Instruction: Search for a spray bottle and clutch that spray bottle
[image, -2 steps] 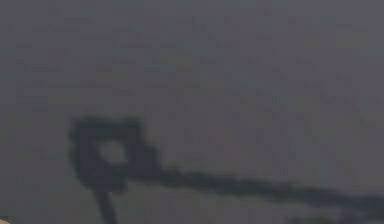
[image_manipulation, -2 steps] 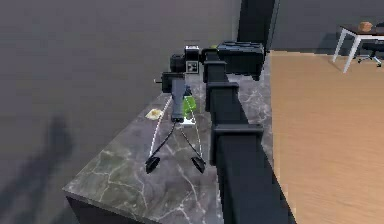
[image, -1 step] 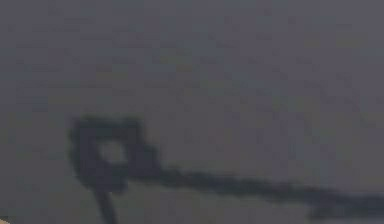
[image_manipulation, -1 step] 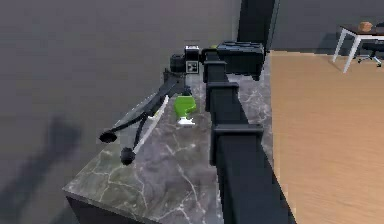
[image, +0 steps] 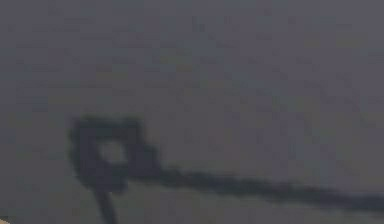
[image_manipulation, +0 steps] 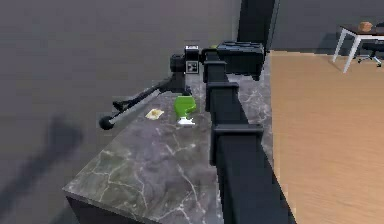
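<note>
Gripper (image_manipulation: 112, 114): its fingers point toward the arm side view's left, over the far edge of the countertop (image_manipulation: 150, 175). You cannot tell how the fingers are set or whether they hold anything.
Tan scrap (image_manipulation: 154, 114): lies flat on the marble between the fingers and the green bottle.
Green bottle (image_manipulation: 184, 106): stands upright on the countertop, just beside the arm (image_manipulation: 235, 150) on its left and right of the fingertips. Its shape and colour suggest it is the spray bottle.
Dark box (image_manipulation: 240, 55): sits at the far end of the counter, beyond the arm's tip.
White table (image_manipulation: 352, 38): stands well apart across the wood floor (image_manipulation: 320, 130) and plays no part in the reach.
Risk, overshoot: the fingertips appear to lie left of the bottle. If so, taking hold from this position would catch nothing.
Risk, tipping: the bottle looks light and stands close to the wrist. A sideways correction could knock it over or slide it along the smooth marble.
Risk, height: you cannot judge whether the gripper is above the bottle or level with it, so lowering blind may strike its top.
Forward view: gives you a grey wall (image: 250, 70) close ahead, crossed by a shadow. It warns you not to drive forward.
Arm side view: gives you the counter, the bottle and the arm, so judge the reach from this view.
</note>
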